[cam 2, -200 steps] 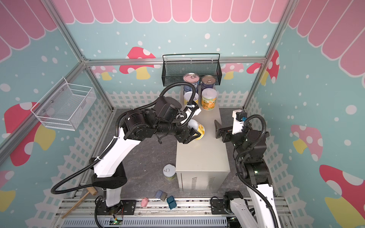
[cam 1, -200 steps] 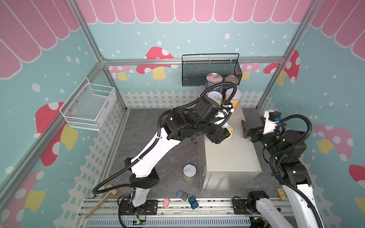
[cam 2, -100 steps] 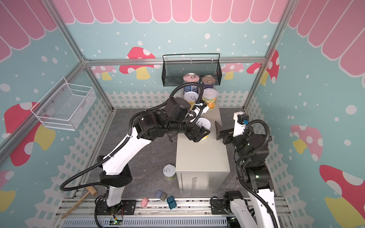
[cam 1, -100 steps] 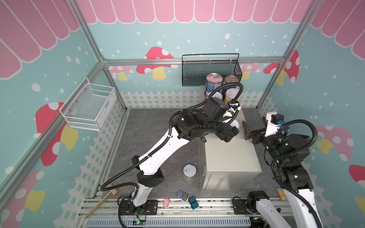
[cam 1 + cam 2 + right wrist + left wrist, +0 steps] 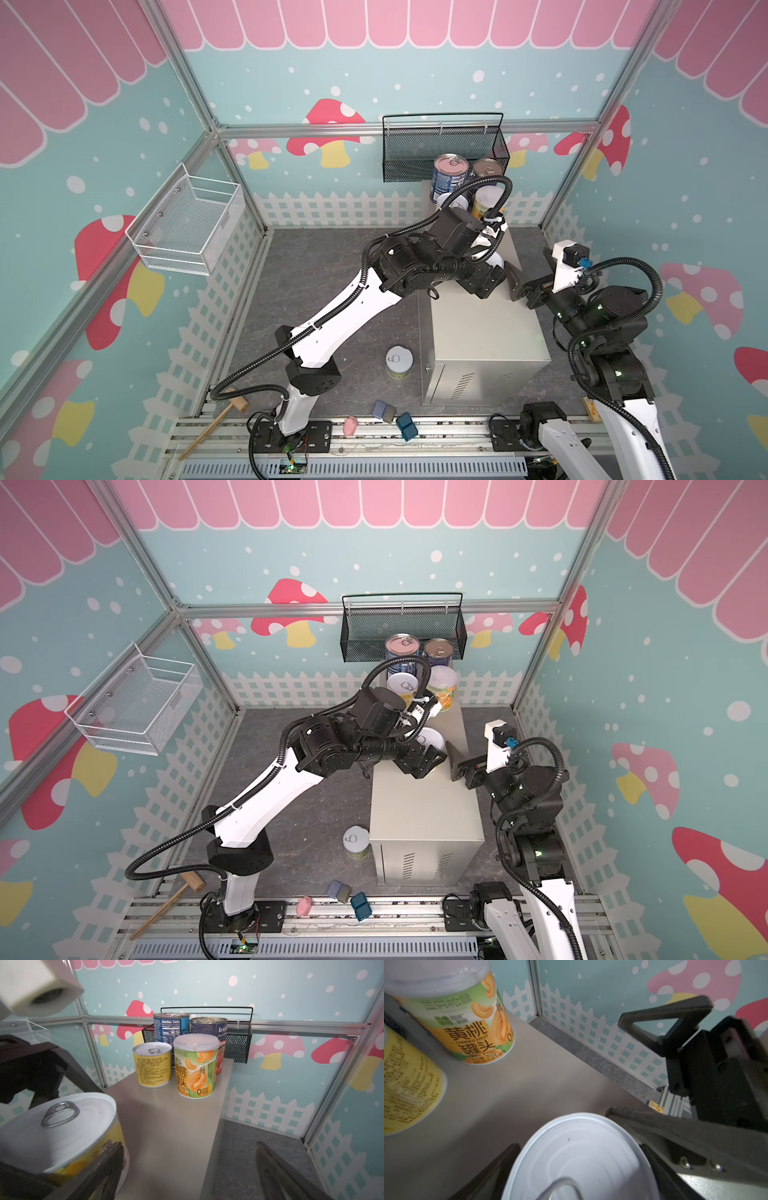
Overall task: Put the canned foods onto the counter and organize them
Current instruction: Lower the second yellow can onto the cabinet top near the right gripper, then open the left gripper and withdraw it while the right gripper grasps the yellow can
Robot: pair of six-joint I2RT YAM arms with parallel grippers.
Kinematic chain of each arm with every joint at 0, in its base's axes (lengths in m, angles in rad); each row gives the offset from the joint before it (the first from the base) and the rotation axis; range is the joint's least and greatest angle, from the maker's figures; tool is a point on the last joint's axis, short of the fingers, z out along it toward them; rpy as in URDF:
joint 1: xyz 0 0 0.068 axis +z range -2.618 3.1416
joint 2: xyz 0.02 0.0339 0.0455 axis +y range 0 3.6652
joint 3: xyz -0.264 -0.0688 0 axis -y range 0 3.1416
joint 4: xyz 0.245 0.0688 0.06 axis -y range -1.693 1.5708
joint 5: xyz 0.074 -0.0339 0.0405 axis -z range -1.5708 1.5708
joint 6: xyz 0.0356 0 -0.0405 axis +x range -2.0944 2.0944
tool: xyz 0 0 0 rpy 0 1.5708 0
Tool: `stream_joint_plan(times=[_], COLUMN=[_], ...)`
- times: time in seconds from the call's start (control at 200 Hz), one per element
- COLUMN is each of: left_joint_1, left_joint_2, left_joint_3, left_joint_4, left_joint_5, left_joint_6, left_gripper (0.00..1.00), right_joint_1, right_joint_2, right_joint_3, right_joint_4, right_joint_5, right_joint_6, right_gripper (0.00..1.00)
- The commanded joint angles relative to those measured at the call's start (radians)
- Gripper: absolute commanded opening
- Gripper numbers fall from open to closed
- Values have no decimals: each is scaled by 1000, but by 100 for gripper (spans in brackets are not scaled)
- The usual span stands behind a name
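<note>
because the left arm and its cable loop cross the counter in both top views, the mid-counter can shows there only as part of a pale lid. the left wrist view gives the lid alone, cut off at the frame edge. its label appears only in the right wrist view, partly behind a dark finger. the left gripper straddles this can, one finger on each side; whether the pads touch its wall cannot be told. the can stands upright on the counter top, right of the centre line.

the right gripper is spread wide and holds nothing. it hangs at the counter's right edge, one finger just beside the mid-counter can, the other over the floor.

four cans group at the far end. two blue-label cans stand at the back, close under the black mesh basket. their lower halves are hidden by the yellow can and the peach can in front.

open surface: the strip between the far group and the mid-counter can, and the whole near half of the counter top. the floor can stands upright just beside the counter's front left corner.
</note>
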Motion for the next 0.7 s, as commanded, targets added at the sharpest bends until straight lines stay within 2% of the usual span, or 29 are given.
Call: stream_joint_plan(times=[0.0, 0.115, 0.375, 0.48, 0.696], left_joint_1=[22, 60, 195, 251, 314], left_joint_2=[-125, -254, -562, -637, -732], left_joint_3=[-64, -201, -570, -647, -784], left_joint_4=[100, 164, 309, 316, 345], left_joint_5=[55, 65, 71, 76, 97], left_joint_6=[-8, -23, -85, -97, -124], left_gripper=[90, 93, 97, 98, 98], right_joint_1=[8, 7, 8, 10, 17], right_joint_2=[-26, -23, 15, 42, 89], right_joint_3=[-20, -14, 21, 34, 28], right_joint_4=[62, 61, 40, 48, 130], right_joint_5=[-143, -200, -412, -508, -569], right_joint_6=[-56, -82, -131, -124, -63], right_gripper=[100, 99, 100, 100, 100])
